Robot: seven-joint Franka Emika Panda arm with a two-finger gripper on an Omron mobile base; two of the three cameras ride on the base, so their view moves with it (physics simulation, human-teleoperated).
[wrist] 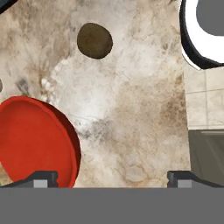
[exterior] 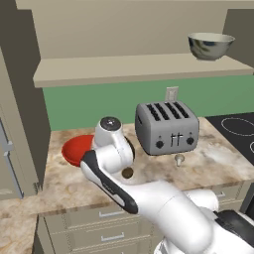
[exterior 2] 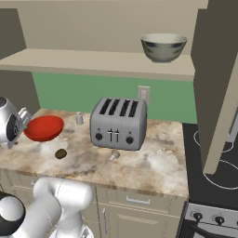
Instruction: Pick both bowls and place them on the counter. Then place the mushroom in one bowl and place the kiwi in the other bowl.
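The mottled stone worktop lies beneath the pincer, whose jaws gape wide and empty. The red bowl sits beside one fingertip; the kiwi lies farther ahead. Beyond, the mushroom fronts the toaster, and the patterned bowl rests on the shelf.

Toaster (shaker nearby), stovetop

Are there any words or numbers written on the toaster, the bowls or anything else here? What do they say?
None: no readable words, numbers or brand names show in any view.
Boxy silver four-slot toaster: dark knobs and levers on its front, no lettering visible.
Glossy red round bowl: plain.
Patterned bowl on the shelf: no lettering.
Black stovetop: white ring outlines, no text.
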